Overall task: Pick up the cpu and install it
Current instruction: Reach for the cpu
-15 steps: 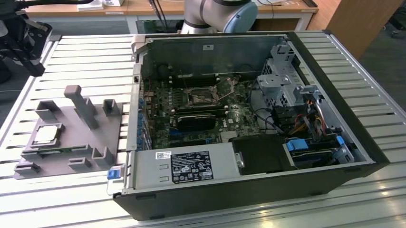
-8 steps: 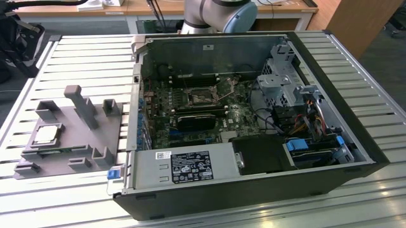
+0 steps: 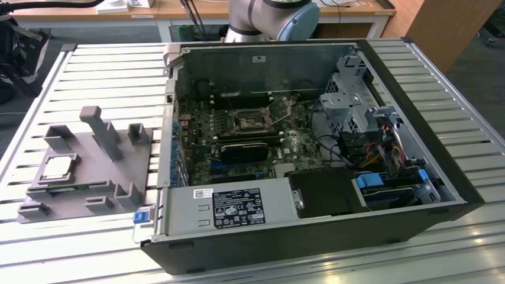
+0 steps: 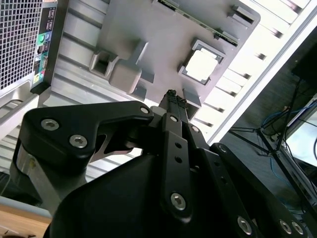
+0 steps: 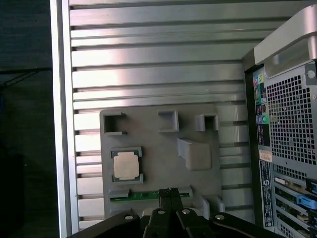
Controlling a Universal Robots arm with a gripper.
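The cpu [image 3: 59, 167] is a small silvery square chip lying flat in a recess of the grey plastic tray [image 3: 110, 171], at the exterior view's left. Both wrist views look down on the cpu [image 4: 202, 66] [image 5: 125, 166] from well above. My gripper [image 4: 172, 95] [image 5: 169, 191] hangs high over the tray's edge, off to one side of the chip and touching nothing. Its black fingers [image 5: 164, 194] are pressed together, shut, with nothing between them. The black square socket [image 3: 251, 121] sits on the motherboard inside the open computer case [image 3: 442, 148].
Upright posts [image 3: 101, 131] rise from the tray beside the chip. A green memory stick [image 5: 148, 195] lies in a slot along the tray's edge. The case holds cables, a drive cage [image 3: 351, 94] and a power supply [image 3: 229, 207]. A slatted metal table [image 3: 103, 71] carries everything.
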